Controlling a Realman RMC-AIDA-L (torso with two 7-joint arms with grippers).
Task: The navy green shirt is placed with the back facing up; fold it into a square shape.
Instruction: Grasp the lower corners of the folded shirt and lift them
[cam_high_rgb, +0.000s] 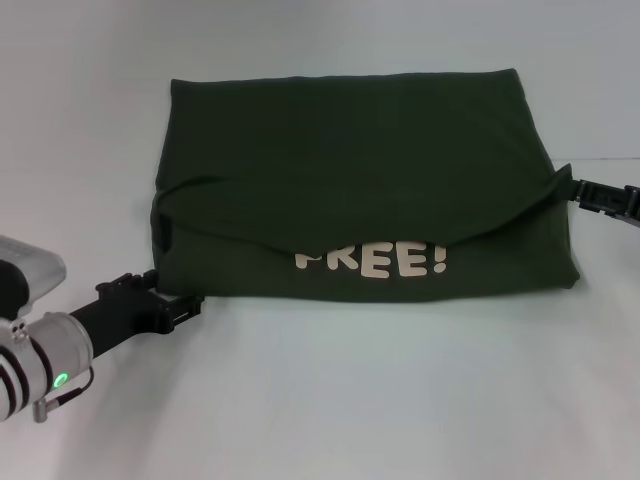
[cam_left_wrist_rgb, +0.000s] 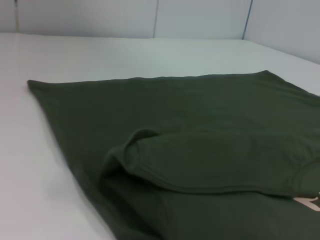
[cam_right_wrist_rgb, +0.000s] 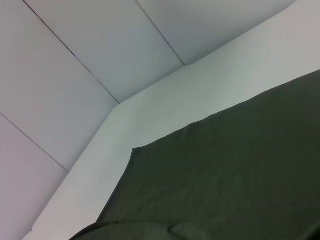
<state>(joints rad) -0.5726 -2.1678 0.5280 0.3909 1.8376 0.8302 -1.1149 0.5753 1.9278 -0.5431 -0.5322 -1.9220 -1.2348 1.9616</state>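
The navy green shirt (cam_high_rgb: 360, 170) lies folded into a wide rectangle on the white table (cam_high_rgb: 330, 400). An upper layer is folded forward over it, and its curved edge partly covers the cream "FREE!" lettering (cam_high_rgb: 372, 262) near the front edge. My left gripper (cam_high_rgb: 188, 304) is low at the shirt's front left corner and touches the cloth there. My right gripper (cam_high_rgb: 572, 190) is at the shirt's right edge, where the cloth rises to a small peak. The left wrist view shows the shirt (cam_left_wrist_rgb: 200, 150) with the folded layer's hem. In the right wrist view the shirt (cam_right_wrist_rgb: 235, 170) is a flat plain surface.
The white table stretches bare in front of the shirt and to its left. Pale wall panels (cam_right_wrist_rgb: 75, 60) stand behind the table's far edge.
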